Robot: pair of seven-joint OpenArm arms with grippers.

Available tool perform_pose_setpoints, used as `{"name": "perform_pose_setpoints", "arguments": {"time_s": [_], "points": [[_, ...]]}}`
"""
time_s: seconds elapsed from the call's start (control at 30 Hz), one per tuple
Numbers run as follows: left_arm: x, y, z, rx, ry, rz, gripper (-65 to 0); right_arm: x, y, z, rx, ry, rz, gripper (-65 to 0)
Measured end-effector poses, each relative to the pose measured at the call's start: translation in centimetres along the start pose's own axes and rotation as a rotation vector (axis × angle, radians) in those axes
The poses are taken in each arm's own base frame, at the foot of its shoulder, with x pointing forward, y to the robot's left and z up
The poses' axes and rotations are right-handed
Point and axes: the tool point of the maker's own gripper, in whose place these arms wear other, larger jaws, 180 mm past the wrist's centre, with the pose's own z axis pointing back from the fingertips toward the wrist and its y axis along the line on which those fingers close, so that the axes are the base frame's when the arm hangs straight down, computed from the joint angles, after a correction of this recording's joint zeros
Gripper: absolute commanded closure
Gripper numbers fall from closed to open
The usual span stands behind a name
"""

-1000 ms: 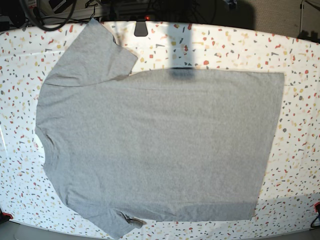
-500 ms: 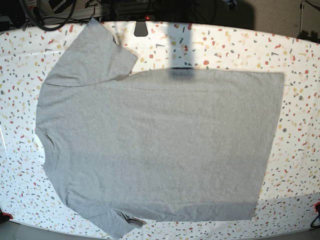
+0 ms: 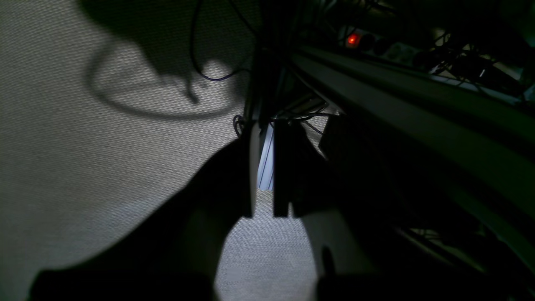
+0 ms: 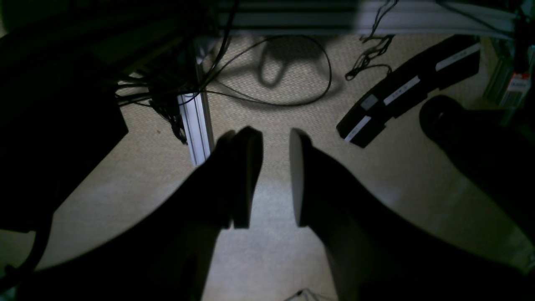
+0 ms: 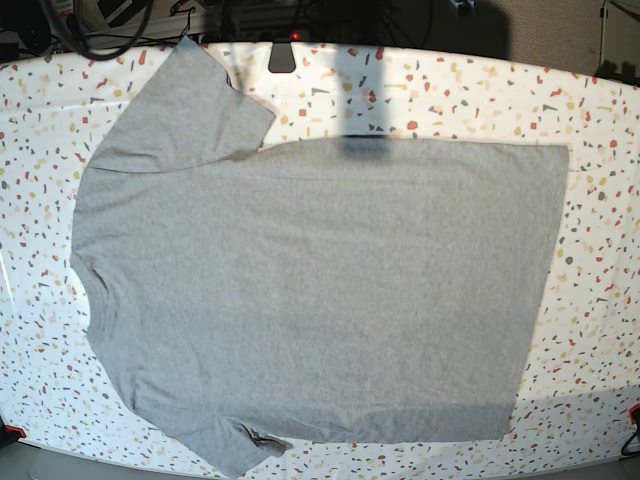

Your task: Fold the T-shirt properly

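Note:
The T-shirt (image 5: pixel 320 290) lies spread flat on the speckled table (image 5: pixel 600 100), plain grey side up. Its collar end is at the left and its straight hem at the right. One sleeve (image 5: pixel 190 110) points to the back left; the other (image 5: pixel 225 445) reaches the front edge. Neither arm shows in the base view. In the left wrist view my left gripper (image 3: pixel 264 142) hangs over carpet, its jaws a narrow gap apart with nothing between them. My right gripper (image 4: pixel 273 146) also hangs over the floor, open wider and empty.
Under the table are loose cables, an aluminium frame leg (image 4: pixel 196 125) and a black power strip (image 4: pixel 405 90). A red light (image 3: pixel 353 39) glows on a strip beside the frame rail. A dark clip-like object (image 5: pixel 282 55) sits at the table's back edge.

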Motion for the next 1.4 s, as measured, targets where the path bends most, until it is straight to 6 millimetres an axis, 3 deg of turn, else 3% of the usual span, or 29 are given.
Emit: {"name": "perform_pose_setpoints", "arguments": {"time_s": [0.23, 0.47, 0.63, 0.87, 1.03, 1.17, 1.4], "points": [[-0.1, -0.7, 1.2, -0.103, -0.063, -0.028, -7.1, -2.0, -2.2, 0.8, -0.031, -0.036, 0.069, -16.7], [-2.0, -2.2, 4.4, -0.149, -0.108, -0.191, -5.4, -4.1, -3.5, 3.6, -0.007, -0.102, 0.122, -16.7], [-1.5, -2.3, 7.6, -0.113, -0.165, -0.255, -5.4, -4.7, -4.1, 7.1, 0.027, -0.186, 0.069, -16.7], [0.8, -2.6, 11.9, -0.083, -0.249, -0.35, -5.4, -6.7, -5.9, 14.5, 0.051, -0.235, 0.14, -16.7], [3.4, -2.5, 14.9, -0.06, -0.318, -0.409, -5.4, -4.9, -5.2, 19.7, 0.127, -0.309, 0.206, -16.7], [5.6, -3.0, 17.9, -0.059, -0.388, -0.464, -5.4, -3.5, -5.9, 22.8, 0.123, -0.313, 0.269, -16.7], [11.1, -4.7, 22.1, -0.004, -0.486, -0.638, -5.5, 3.8, -10.0, 27.6, -0.019, -0.482, 0.31, -16.7]]}}
